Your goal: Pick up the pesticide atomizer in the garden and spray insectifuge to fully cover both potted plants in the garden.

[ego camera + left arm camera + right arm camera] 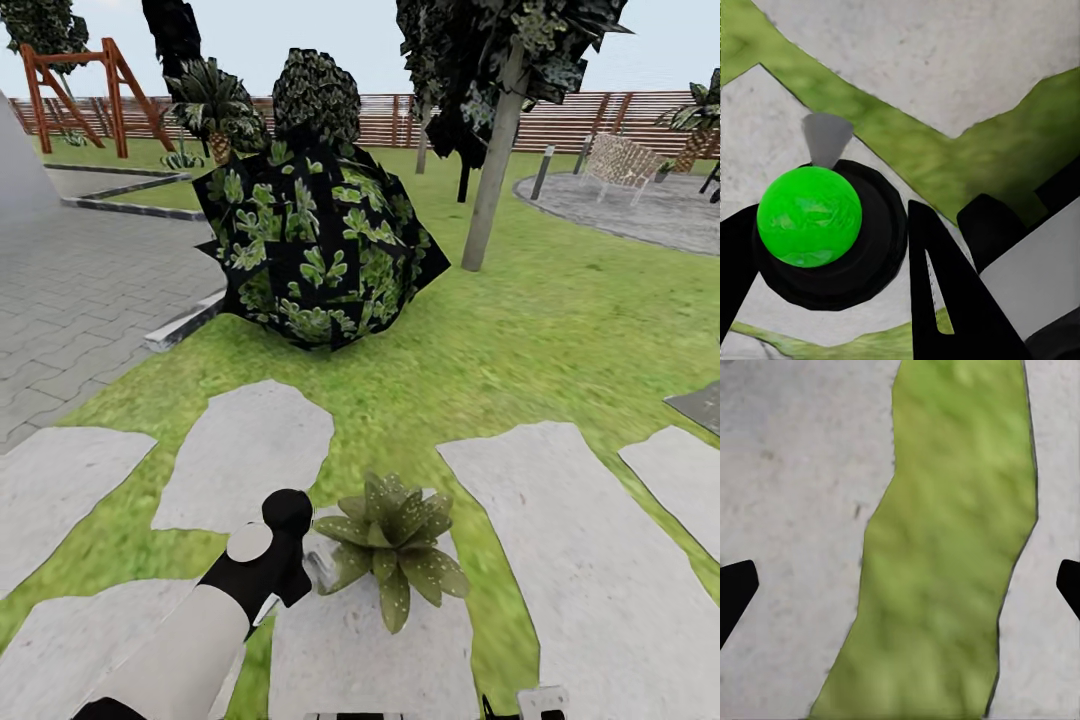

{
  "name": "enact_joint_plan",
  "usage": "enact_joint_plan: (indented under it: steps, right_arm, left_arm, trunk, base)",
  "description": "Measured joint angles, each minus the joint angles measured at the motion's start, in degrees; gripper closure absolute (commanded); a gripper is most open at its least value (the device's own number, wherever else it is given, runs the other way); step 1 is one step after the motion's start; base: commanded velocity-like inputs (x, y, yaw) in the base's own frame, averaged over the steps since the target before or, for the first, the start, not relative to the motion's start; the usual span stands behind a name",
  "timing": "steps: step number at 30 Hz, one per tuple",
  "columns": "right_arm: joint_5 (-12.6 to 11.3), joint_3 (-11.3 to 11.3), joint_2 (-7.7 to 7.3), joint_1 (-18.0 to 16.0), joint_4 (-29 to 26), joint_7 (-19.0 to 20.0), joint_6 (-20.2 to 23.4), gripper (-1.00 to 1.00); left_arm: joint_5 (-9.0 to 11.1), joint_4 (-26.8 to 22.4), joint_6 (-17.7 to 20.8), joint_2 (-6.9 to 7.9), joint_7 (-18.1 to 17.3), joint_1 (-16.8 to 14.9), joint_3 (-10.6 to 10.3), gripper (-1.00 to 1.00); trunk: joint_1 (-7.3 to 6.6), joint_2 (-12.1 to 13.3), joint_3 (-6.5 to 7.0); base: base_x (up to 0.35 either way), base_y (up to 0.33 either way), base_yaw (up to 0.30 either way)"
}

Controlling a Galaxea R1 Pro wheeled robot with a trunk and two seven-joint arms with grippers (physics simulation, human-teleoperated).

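Observation:
One potted plant (393, 545), a low rosette of speckled pointed leaves, stands at the edge of a stepping stone (370, 650) just in front of me. My left arm reaches in from the lower left, and its gripper (300, 565) ends right beside the plant's left side. In the left wrist view that gripper (832, 251) is shut on the pesticide atomizer (832, 281). The atomizer shows as a round black top with a bright green ball and a small grey nozzle (826, 139). My right gripper (900, 585) is open over stone and a grass strip. The second potted plant is out of view.
A large dark blocky bush (315, 250) stands on the lawn ahead, with a tree trunk (490, 170) to its right. Grey paving (80, 290) lies at the left, a round patio (640, 210) with a bollard lamp (541, 172) at the far right. More stepping stones (570, 540) flank the plant.

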Motion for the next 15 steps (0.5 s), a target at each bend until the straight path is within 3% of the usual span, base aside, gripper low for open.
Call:
enact_joint_plan:
  steps: [8,15]
  right_arm:
    - [0.0,0.0,0.05,0.0,0.0,0.0,0.0,-1.0]
    - [0.0,0.0,0.03,0.0,0.0,0.0,0.0,-1.0]
  left_arm:
    - [0.2,0.1,0.1,-0.12,0.0,0.0,0.0,1.0]
    - [0.4,0.7,0.0,-0.15,-0.1,0.2,-0.2,1.0]
  trunk:
    - [-0.03,0.0,0.0]
    - [-0.01,0.0,0.0]
  base:
    - [0.122,0.292,-0.021]
    - [0.035,0.044,-0.274]
